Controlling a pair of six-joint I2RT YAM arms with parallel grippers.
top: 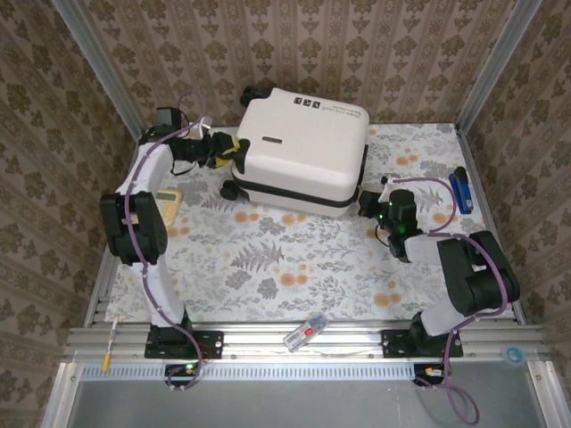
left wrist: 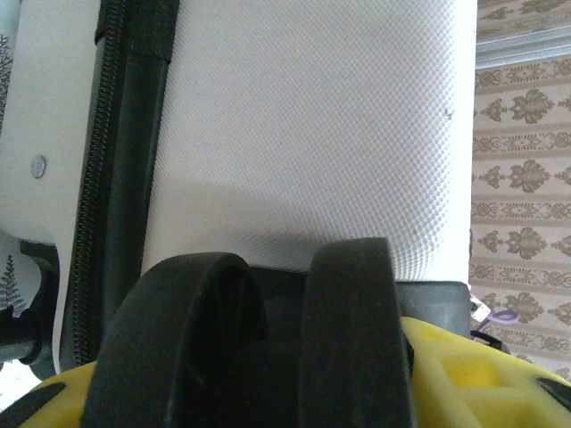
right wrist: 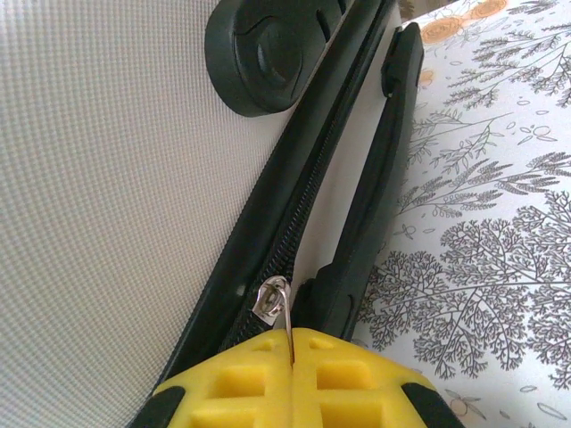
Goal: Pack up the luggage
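Note:
The white hard-shell luggage [top: 299, 147] lies flat and closed at the back of the floral table. My left gripper [top: 223, 150] is at its left end, and its yellow fingers [left wrist: 464, 374] sit on either side of the black twin caster wheel [left wrist: 268, 330], closed against it. My right gripper [top: 366, 203] is at the luggage's right front corner. There its yellow fingers [right wrist: 232, 392] are shut on the silver zipper pull [right wrist: 277, 299] of the black zip [right wrist: 294, 205]. Just beyond that are a rounded black fitting and a black handle bar [right wrist: 375, 178].
A blue object [top: 459, 189] lies by the right wall and a tan pad [top: 168, 203] by the left arm. A clear plastic item with red [top: 305, 332] rests on the front rail, with a pen [top: 111, 339] at the left. Patterned walls close in three sides.

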